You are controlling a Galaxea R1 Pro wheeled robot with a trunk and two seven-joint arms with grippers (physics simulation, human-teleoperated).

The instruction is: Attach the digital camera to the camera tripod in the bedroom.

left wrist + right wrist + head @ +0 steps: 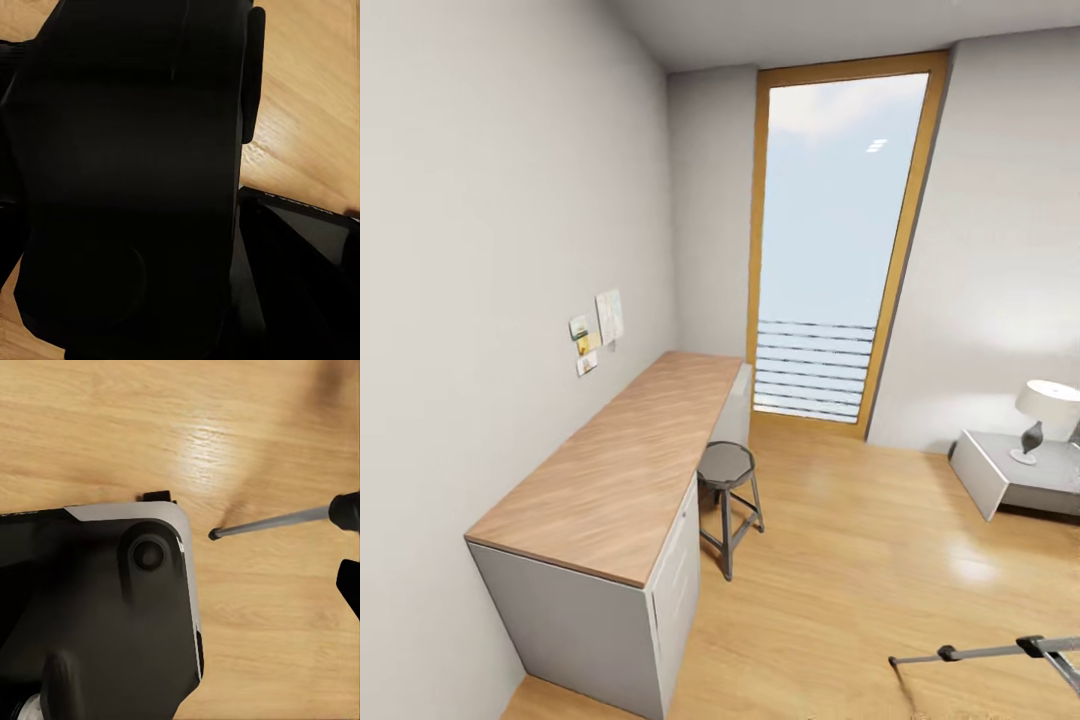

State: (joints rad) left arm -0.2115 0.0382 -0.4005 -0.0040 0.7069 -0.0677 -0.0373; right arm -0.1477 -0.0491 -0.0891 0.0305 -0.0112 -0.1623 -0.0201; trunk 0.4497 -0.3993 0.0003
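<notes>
Silver tripod point(1000, 652) tubing is being approached above the wood floor point(860, 560); claw states cannot be told. Next, the camera's mounting is judged to require alignment with the head plate.

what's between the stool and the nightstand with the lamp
In the head view, only bare light wood floor lies between the stool by the desk and the nightstand carrying the lamp; nothing stands on that stretch.
</notes>
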